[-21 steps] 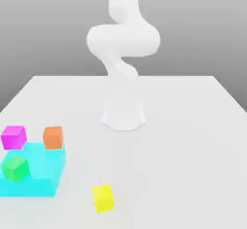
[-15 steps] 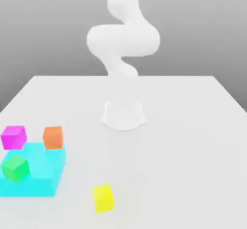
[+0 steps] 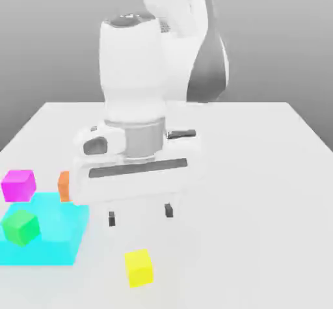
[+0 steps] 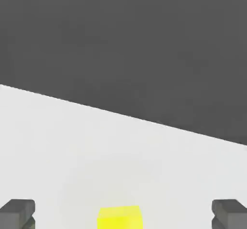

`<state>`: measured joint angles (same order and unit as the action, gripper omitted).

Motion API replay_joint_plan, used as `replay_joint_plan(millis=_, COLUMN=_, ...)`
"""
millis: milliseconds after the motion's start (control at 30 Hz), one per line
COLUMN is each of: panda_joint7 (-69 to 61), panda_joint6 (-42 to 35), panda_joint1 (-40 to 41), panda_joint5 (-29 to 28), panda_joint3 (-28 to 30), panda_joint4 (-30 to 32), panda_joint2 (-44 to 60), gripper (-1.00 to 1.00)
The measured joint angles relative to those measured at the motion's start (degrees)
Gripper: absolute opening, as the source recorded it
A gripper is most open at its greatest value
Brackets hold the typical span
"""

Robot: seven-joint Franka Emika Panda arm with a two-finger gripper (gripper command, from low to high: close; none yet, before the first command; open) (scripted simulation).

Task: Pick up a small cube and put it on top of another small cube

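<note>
Gripper [image 3: 140, 216] above table [image 3: 247, 236], jaws wide open w/ nothing between them; yellow cube [image 3: 139, 268] on table, lower than the fingertips & apart from them; cyan block [image 3: 58, 233] toward ext. view's left, green cube [image 3: 21, 228] on top; magenta cube [image 3: 18, 186] & orange cube [image 3: 64, 186] near block's far side, orange partly hidden by the hand.
</note>
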<state>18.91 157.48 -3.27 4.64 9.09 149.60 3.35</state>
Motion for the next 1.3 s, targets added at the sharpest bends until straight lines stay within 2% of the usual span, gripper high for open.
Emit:
replay_joint_plan(millis=133, panda_joint7=-3.2, panda_joint6=5.2, panda_joint1=1.1, panda_joint5=1.0, panda_joint3=-0.8, panda_joint4=1.3, panda_joint2=8.3, gripper=0.0)
replay_joint_plan(millis=267, panda_joint7=-5.4, panda_joint6=11.7, panda_joint1=4.3, panda_joint5=3.4, panda_joint3=-4.4, panda_joint4=-0.2, panda_joint2=16.6, gripper=0.0)
replay_joint_plan(millis=300, panda_joint7=-5.6, panda_joint6=12.6, panda_joint1=4.7, panda_joint5=3.7, panda_joint3=-4.9, panda_joint4=-0.4, panda_joint2=17.7, gripper=-1.0)
replay_joint_plan(millis=533, panda_joint7=-5.4, panda_joint6=12.4, panda_joint1=4.7, panda_joint5=3.5, panda_joint3=-4.9, panda_joint4=-0.4, panda_joint2=17.5, gripper=-1.0)
replay_joint_plan(millis=733, panda_joint7=-2.1, panda_joint6=3.5, panda_joint1=3.0, panda_joint5=-0.9, panda_joint3=-1.7, panda_joint4=1.7, panda_joint2=6.5, gripper=-1.0)
replay_joint_plan(millis=833, panda_joint7=-1.6, panda_joint6=-2.5, panda_joint1=6.2, panda_joint5=-2.4, panda_joint3=2.2, panda_joint4=-0.8, panda_joint2=2.9, gripper=-1.0)
replay_joint_plan(millis=1067, panda_joint7=-1.4, panda_joint6=-16.5, panda_joint1=20.5, panda_joint5=-4.8, panda_joint3=9.4, panda_joint4=-8.1, panda_joint2=-3.8, gripper=-1.0)
replay_joint_plan(millis=1133, panda_joint7=-2.4, panda_joint6=-15.1, panda_joint1=26.3, panda_joint5=-3.6, panda_joint3=8.2, panda_joint4=-8.5, panda_joint2=-2.1, gripper=-1.0)
replay_joint_plan(millis=1200, panda_joint7=-3.5, panda_joint6=-11.7, panda_joint1=24.8, panda_joint5=-2.2, panda_joint3=6.0, panda_joint4=-8.1, panda_joint2=1.2, gripper=-1.0)
replay_joint_plan(millis=1233, panda_joint7=-4.1, panda_joint6=-9.8, panda_joint1=24.6, panda_joint5=-1.4, panda_joint3=5.6, panda_joint4=-7.8, panda_joint2=2.9, gripper=1.0)
replay_joint_plan(millis=1300, panda_joint7=-4.1, panda_joint6=-9.8, panda_joint1=24.6, panda_joint5=-1.4, panda_joint3=5.6, panda_joint4=-7.8, panda_joint2=2.9, gripper=1.0)
